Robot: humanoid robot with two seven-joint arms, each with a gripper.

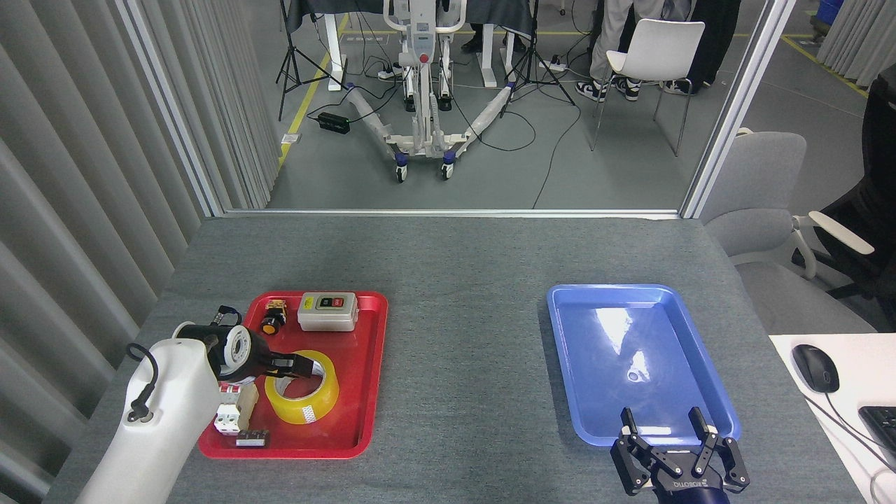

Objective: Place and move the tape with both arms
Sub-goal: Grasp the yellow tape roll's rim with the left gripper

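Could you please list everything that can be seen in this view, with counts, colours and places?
tape: 1, translucent yellow with white core, flat in the red tray.
red tray: 1, left part of the table.
switch box: 1, pale grey with green and red buttons, far end of the red tray.
push button: 1, black and orange, beside the switch box.
blue tray: 1, empty, right part of the table.
table: 1, grey.
mouse: 1, black, on a white desk at the right.
left gripper: 1, black, at the tape's far rim.
right gripper: 1, black, open, at the blue tray's near edge.
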